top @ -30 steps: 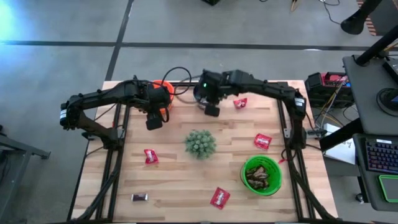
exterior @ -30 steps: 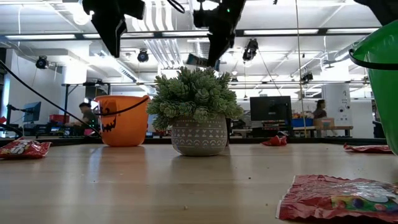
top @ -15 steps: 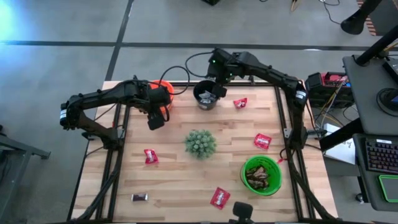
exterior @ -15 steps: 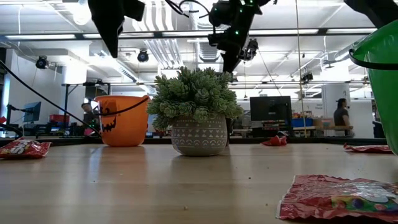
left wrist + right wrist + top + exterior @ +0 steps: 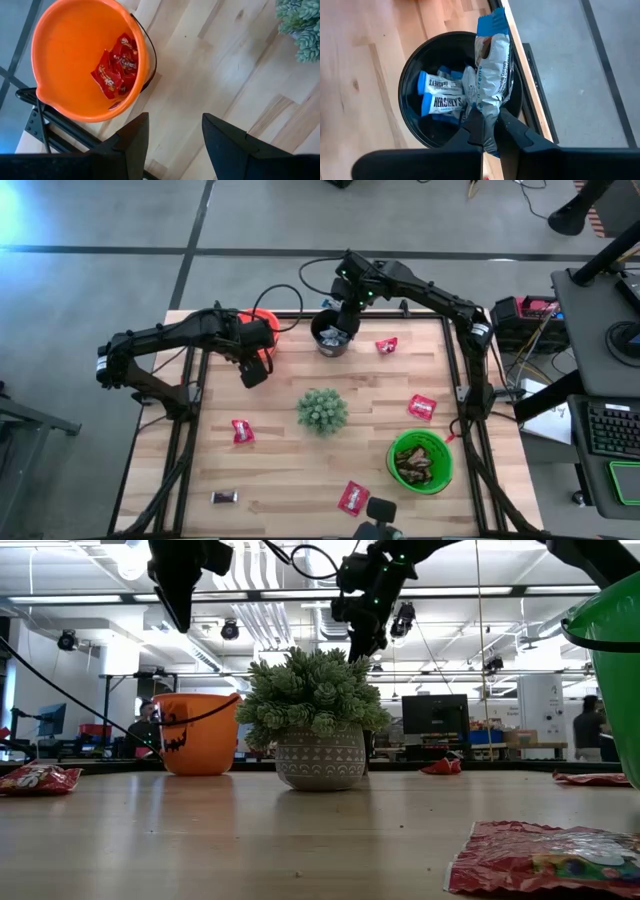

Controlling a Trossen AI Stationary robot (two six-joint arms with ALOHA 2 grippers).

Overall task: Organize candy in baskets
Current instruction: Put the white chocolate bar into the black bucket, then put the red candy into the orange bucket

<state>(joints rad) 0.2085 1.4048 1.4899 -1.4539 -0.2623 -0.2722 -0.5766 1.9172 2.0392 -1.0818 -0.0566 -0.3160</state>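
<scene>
The right hand (image 5: 490,131) hangs over the black basket (image 5: 331,333) at the far edge of the tabletop (image 5: 280,470), its fingers clamped on a blue-and-silver candy (image 5: 492,75) that dangles above more of the same kind lying in the basket. The left hand (image 5: 172,140) hovers with fingers apart and holding nothing, just in front of the orange basket (image 5: 75,60), which has red candy (image 5: 117,65) in it. A spiky green plant (image 5: 322,410) in a patterned pot stands mid-tabletop between both hands and the green basket (image 5: 420,462) at the near right, which holds dark brown candy. Loose red candy lies on the wood: one (image 5: 386,345) right of the black basket, one (image 5: 422,407) at the right side, one (image 5: 242,431) at the left, one (image 5: 353,497) near the front; a dark one (image 5: 224,497) sits at the near left
</scene>
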